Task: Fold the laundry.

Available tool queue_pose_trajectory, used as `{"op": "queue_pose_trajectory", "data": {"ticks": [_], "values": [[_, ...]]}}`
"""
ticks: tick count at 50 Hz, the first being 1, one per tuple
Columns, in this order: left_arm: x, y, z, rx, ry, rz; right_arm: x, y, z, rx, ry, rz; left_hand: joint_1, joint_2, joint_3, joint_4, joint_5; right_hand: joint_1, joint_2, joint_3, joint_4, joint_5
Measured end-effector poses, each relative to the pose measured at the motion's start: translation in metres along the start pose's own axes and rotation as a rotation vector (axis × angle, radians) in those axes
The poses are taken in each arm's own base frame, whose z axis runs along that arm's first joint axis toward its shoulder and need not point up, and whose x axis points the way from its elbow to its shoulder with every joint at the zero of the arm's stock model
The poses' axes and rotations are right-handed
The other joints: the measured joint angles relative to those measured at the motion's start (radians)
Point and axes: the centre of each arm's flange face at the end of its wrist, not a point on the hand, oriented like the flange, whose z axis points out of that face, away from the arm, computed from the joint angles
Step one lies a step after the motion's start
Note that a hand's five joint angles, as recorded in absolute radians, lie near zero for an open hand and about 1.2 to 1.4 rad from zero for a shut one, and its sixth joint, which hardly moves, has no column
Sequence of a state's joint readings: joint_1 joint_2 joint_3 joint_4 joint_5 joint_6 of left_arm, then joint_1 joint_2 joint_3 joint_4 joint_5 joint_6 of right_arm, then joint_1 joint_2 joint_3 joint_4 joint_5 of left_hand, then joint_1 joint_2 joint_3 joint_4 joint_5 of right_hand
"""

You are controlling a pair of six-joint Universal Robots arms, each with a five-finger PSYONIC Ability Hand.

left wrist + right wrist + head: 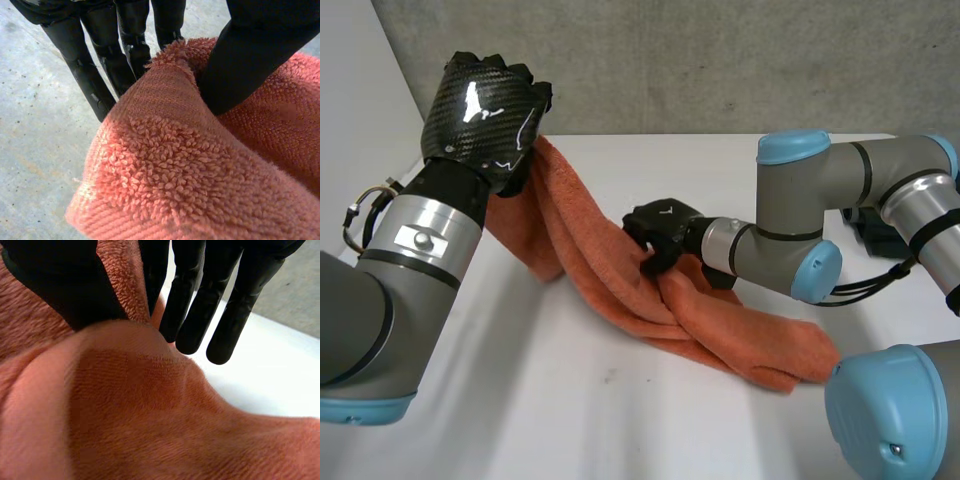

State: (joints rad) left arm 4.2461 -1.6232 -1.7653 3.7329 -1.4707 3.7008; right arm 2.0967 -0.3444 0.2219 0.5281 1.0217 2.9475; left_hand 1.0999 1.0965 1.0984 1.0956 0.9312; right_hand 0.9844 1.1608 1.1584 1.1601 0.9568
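Left hand [485, 110] pinches towel [605, 275] end aloft; right hand [660, 232] pinches its middle. Likely straightening step; next: spread flat on surface [570, 400].

1. Looks like a robotics lab or test bench, not a home or a shop.
2. Two machine arms with grey joints and light-blue caps set at one work surface: the left arm [410, 250] at the near left, the right arm [820, 200] reaching in from the right.
3. Plain white table [570, 400], bare-topped and utilitarian.
4. Rough, unpainted grey wall [720, 60], concrete-like, right behind the table's far edge.
5. Small black piece of equipment [875, 230] at the far right, partly hidden by the right arm; hard to tell what kind.
6. Orange terry towel [620, 285] stretched across the table between the arms, the one homely item among the machinery.
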Motion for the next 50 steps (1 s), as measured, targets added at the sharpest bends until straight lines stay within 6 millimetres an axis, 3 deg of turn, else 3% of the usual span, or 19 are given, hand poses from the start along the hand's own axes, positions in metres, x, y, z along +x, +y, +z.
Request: {"op": "queue_pose_trajectory", "data": {"ticks": [6, 8, 9, 10, 12, 14, 15, 16, 19, 20, 23, 28, 32, 36, 40, 42, 44, 50], "values": [[-0.005, 0.010, 0.020, 0.017, -0.015, 0.032, 0.011, -0.019, -0.003, 0.060, 0.072, -0.020, 0.000, 0.001, 0.003, 0.000, 0.000, 0.003, 0.004, 0.025, 0.027, 0.025], [-0.012, 0.008, 0.037, 0.054, -0.045, 0.048, 0.023, -0.044, -0.010, 0.132, 0.154, -0.052, 0.000, 0.001, 0.003, 0.000, 0.000, 0.003, 0.004, 0.025, 0.027, 0.025], [-0.012, 0.008, 0.037, 0.054, -0.045, 0.048, 0.023, -0.044, -0.010, 0.132, 0.154, -0.052, 0.000, 0.001, 0.003, 0.000, 0.000, 0.003, 0.004, 0.025, 0.027, 0.025], [-0.017, 0.005, 0.046, 0.078, -0.063, 0.054, 0.032, -0.068, -0.020, 0.205, 0.228, -0.082, 0.000, 0.003, 0.003, 0.002, 0.001, 0.003, 0.004, 0.025, 0.028, 0.025], [-0.023, 0.000, 0.057, 0.109, -0.087, 0.060, 0.039, -0.090, -0.029, 0.270, 0.290, -0.106, 0.001, 0.004, 0.004, 0.005, 0.001, 0.003, 0.004, 0.025, 0.028, 0.025], [-0.032, -0.010, 0.073, 0.157, -0.124, 0.067, 0.049, -0.130, -0.051, 0.391, 0.401, -0.143, 0.001, 0.004, 0.004, 0.005, 0.001, 0.003, 0.004, 0.025, 0.028, 0.025], [-0.033, -0.011, 0.075, 0.165, -0.129, 0.068, 0.050, -0.134, -0.053, 0.403, 0.413, -0.146, 0.001, 0.004, 0.004, 0.005, 0.001, 0.003, 0.004, 0.025, 0.028, 0.025], [-0.039, -0.019, 0.083, 0.195, -0.150, 0.072, 0.055, -0.156, -0.070, 0.468, 0.476, -0.163, 0.001, 0.004, 0.004, 0.005, 0.001, 0.003, 0.004, 0.025, 0.028, 0.025], [-0.046, -0.029, 0.092, 0.235, -0.177, 0.075, 0.062, -0.181, -0.095, 0.533, 0.552, -0.176, 0.001, 0.004, 0.004, 0.005, 0.001, 0.003, 0.004, 0.025, 0.028, 0.028], [-0.046, -0.029, 0.092, 0.235, -0.177, 0.075, 0.062, -0.181, -0.095, 0.533, 0.552, -0.176, 0.001, 0.004, 0.004, 0.005, 0.001, 0.003, 0.004, 0.025, 0.028, 0.028], [-0.051, -0.042, 0.098, 0.275, -0.195, 0.074, 0.065, -0.195, -0.123, 0.537, 0.606, -0.178, 0.001, 0.005, 0.004, 0.005, 0.000, 0.015, 0.004, 0.025, 0.028, 0.040], [-0.045, -0.041, 0.095, 0.267, -0.179, 0.065, 0.051, -0.196, -0.147, 0.490, 0.593, -0.203, 0.001, 0.004, 0.003, 0.004, 0.000, 0.015, 0.004, 0.025, 0.028, 0.041], [-0.031, -0.027, 0.086, 0.221, -0.139, 0.056, 0.031, -0.176, -0.162, 0.371, 0.537, -0.251, -0.002, -0.002, -0.004, -0.001, 0.000, 0.015, 0.004, 0.025, 0.028, 0.041], [-0.006, 0.002, 0.065, 0.115, -0.062, 0.042, 0.000, -0.106, -0.166, 0.058, 0.399, -0.313, -0.002, -0.011, -0.013, -0.009, 0.000, 0.015, 0.004, 0.025, 0.028, 0.041], [0.010, 0.023, 0.045, 0.038, -0.006, 0.032, -0.020, -0.061, -0.169, -0.148, 0.294, -0.361, -0.010, -0.018, -0.020, -0.017, -0.007, -0.012, -0.022, -0.007, -0.006, 0.012], [0.018, 0.031, 0.032, -0.001, 0.024, 0.027, -0.025, -0.043, -0.169, -0.219, 0.262, -0.384, -0.020, -0.022, -0.023, -0.018, -0.016, -0.176, -0.222, -0.192, -0.193, -0.159], [0.022, 0.034, 0.023, -0.021, 0.040, 0.024, -0.022, -0.036, -0.167, -0.240, 0.275, -0.390, -0.022, -0.022, -0.023, -0.020, -0.016, -0.464, -0.565, -0.552, -0.550, -0.518], [0.024, 0.027, 0.003, -0.029, 0.060, 0.019, 0.005, -0.046, -0.153, -0.134, 0.424, -0.349, -0.021, -0.022, -0.023, -0.021, -0.016, -0.642, -0.766, -0.770, -0.778, -0.747]]}}
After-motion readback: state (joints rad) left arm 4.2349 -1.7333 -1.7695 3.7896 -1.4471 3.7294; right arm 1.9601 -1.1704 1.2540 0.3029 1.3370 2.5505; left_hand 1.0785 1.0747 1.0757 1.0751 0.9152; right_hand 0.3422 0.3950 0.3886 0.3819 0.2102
